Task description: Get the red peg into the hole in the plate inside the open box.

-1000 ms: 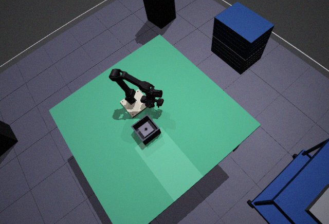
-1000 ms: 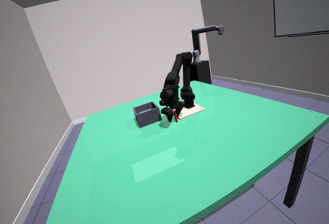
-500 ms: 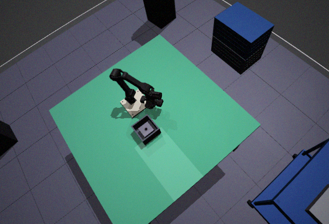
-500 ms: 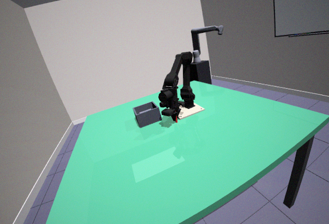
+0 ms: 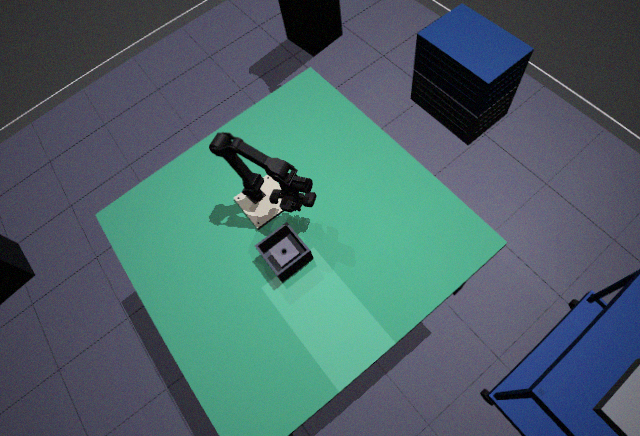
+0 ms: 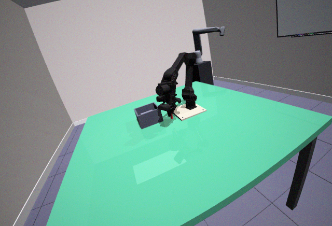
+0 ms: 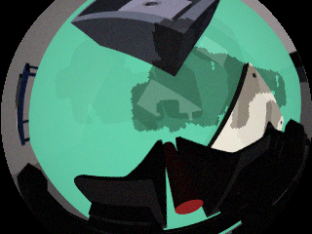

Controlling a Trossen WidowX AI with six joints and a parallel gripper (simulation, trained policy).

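Note:
The gripper (image 6: 170,112) (image 7: 169,143) is shut on the red peg (image 6: 171,115) (image 7: 181,182), low over the table beside the robot's base. The peg's red end face shows in the wrist view, and its lower end shows below the fingers in the exterior view. Whether it touches the table is unclear. In the top view the arm hides the peg. The open dark grey box (image 5: 298,267) (image 6: 150,119) (image 7: 132,43) stands a short way from the gripper. On its bottom lies the light plate (image 5: 291,256) (image 7: 171,7), with an empty dark hole (image 5: 283,251) (image 7: 152,3).
The cream base board (image 5: 262,217) (image 6: 187,114) (image 7: 233,136) under the arm lies close beside the fingers. The box walls rise around the plate. The green table (image 5: 361,162) (image 6: 214,164) carries the arm and the box. A blue cabinet (image 5: 474,43) stands off the table.

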